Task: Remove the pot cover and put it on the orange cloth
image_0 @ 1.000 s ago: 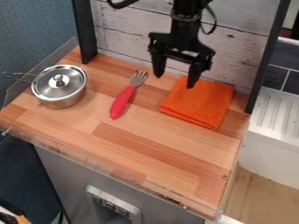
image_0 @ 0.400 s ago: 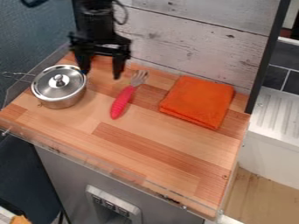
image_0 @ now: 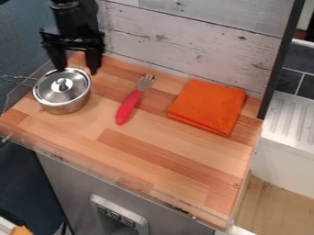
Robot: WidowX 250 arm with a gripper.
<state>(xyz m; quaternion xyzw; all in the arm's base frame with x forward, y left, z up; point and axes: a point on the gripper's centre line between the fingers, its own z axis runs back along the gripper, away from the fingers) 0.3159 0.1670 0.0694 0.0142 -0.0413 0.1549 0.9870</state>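
At upper left, we see the lid (image_0: 51, 94), round and shiny silver with a central knob (image_0: 62, 84), covering the saucepan (image_0: 65, 109); the hand (image_0: 77, 71) nearby has its fingers spread.

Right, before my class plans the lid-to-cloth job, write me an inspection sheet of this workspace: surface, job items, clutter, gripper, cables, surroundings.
surface: wooden counter, light and dark strips
pot: at the counter's left side
pot cover: seated on the pot, knob up
orange cloth: folded, nothing on it
clutter: red-handled fork lying between pot and cloth
gripper: open and empty, by the pot's far side; contact with the cover can't be told
cables: nothing clearly seen
surroundings: plank wall behind, white ribbed drainboard beyond the right edge
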